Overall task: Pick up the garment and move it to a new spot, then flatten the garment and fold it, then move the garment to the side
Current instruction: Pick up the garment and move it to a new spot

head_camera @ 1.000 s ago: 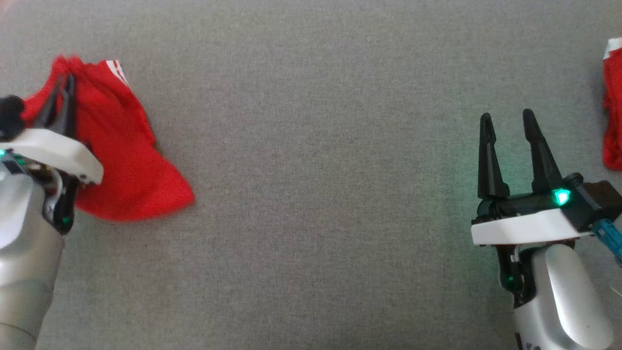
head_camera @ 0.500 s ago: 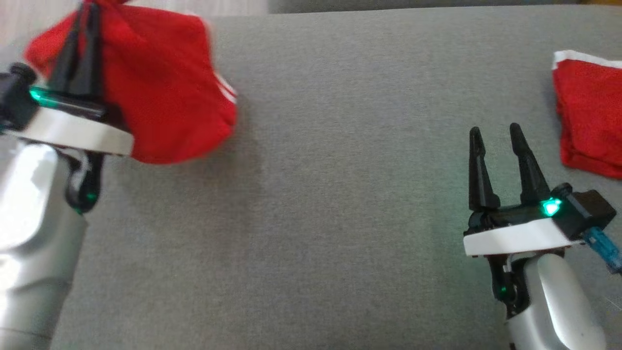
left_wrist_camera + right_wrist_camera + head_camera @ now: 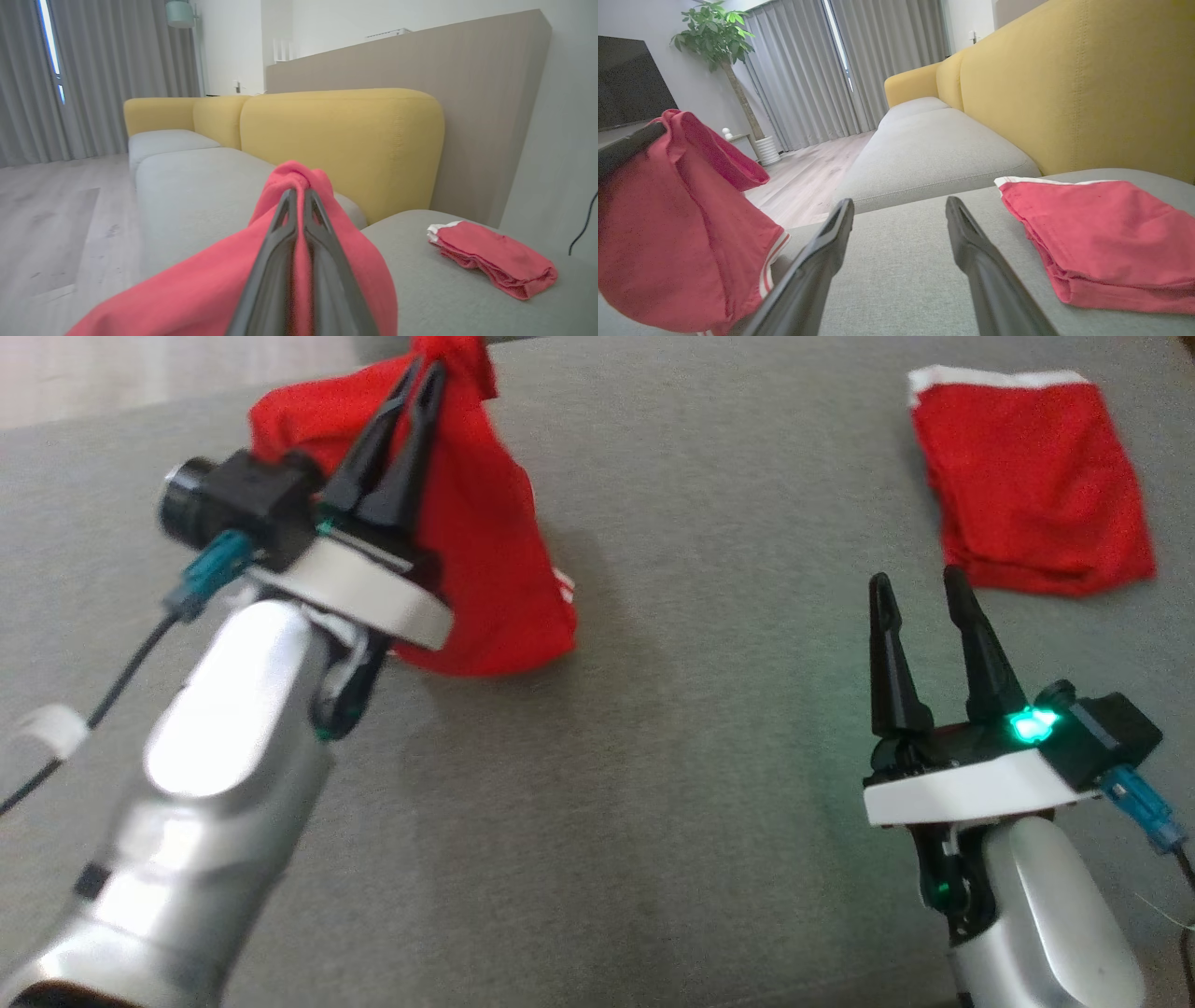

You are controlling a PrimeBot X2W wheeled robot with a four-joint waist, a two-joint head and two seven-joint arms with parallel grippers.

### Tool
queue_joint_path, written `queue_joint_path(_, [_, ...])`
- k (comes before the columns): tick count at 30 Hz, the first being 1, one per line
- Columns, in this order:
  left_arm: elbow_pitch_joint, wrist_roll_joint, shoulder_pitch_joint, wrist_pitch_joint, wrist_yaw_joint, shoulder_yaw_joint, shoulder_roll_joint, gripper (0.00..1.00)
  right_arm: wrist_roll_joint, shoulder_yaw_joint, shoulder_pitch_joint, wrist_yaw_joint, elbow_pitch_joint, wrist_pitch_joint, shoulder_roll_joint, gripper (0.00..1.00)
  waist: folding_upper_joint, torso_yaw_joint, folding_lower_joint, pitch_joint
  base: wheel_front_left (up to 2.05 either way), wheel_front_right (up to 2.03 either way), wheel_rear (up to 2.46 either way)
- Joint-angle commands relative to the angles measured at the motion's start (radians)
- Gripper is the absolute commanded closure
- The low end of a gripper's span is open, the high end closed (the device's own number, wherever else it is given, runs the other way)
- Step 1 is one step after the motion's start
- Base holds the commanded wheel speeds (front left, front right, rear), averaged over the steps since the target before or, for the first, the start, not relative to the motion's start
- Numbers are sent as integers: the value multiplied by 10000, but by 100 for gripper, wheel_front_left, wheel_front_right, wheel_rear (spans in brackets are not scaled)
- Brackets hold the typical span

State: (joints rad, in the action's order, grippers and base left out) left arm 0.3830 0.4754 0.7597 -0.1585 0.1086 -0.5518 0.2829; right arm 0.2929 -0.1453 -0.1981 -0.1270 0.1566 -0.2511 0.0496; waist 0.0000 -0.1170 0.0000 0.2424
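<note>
The garment point(image 3: 485, 551) is red with white stripes at its hem. It hangs bunched from my left gripper point(image 3: 425, 371), which is shut on its top edge above the grey cushion point(image 3: 672, 728). In the left wrist view the gripper point(image 3: 297, 191) pinches a fold of the garment point(image 3: 205, 284). The right wrist view has the garment point(image 3: 668, 233) dangling at the left, its hem near the cushion. My right gripper point(image 3: 920, 583) stands open and empty at the lower right, well apart from the garment, as the right wrist view point(image 3: 899, 205) confirms.
A second red garment point(image 3: 1027, 513) lies folded at the far right of the cushion point(image 3: 1101, 233). The yellow sofa back point(image 3: 345, 140) rises behind. The cushion's left edge drops to a wooden floor point(image 3: 140, 373). A dark cable point(image 3: 112, 691) trails from my left wrist.
The head view has swung, bringing the folded garment fully into it. My left gripper has lifted the garment higher and carried it toward the middle. The right gripper has stayed open.
</note>
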Motion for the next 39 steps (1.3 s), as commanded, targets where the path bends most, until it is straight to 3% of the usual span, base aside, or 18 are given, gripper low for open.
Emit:
queue_joint_path(1, [-136, -8, 703, -72, -77, 256, -26, 62, 107, -304, -429, -37, -380, -107, 7, 0, 0, -519, 0, 238, 0, 0, 0])
queue_joint_path(2, [-16, -11, 778, -151, -94, 200, -208, 0, 141, -350, -454, -37, -381, -107, 7, 0, 0, -619, 0, 252, 0, 0, 0])
queue_joint_path(8, [555, 95, 890, -653, -225, 275, -713, 0, 222, -329, -434, -37, -412, -107, 7, 0, 0, -698, 0, 199, 0, 0, 0])
queue_joint_path(16, [492, 184, -687, -1014, -422, 1099, -62, 0, -105, 97, -189, -37, -296, -107, 7, 0, 0, 375, 0, -232, 0, 0, 0])
queue_joint_path(22, [-865, -148, -2847, -1029, -614, 2296, 66, 0, -434, 421, 135, -37, -54, -107, 7, 0, 0, 1200, 0, -718, 0, 0, 0])
queue_joint_path(31, [-2427, -1200, -5558, -1031, -530, 3636, -1033, 0, -549, 384, 404, -37, 305, -107, 6, 0, 0, 1469, 0, -1091, 0, 0, 0])
queue_joint_path(39, [-2675, -2020, -6223, -1032, -173, 4258, -1973, 0, -558, 350, 449, -37, 394, -107, 6, 0, 0, 1356, 0, -1142, 0, 0, 0])
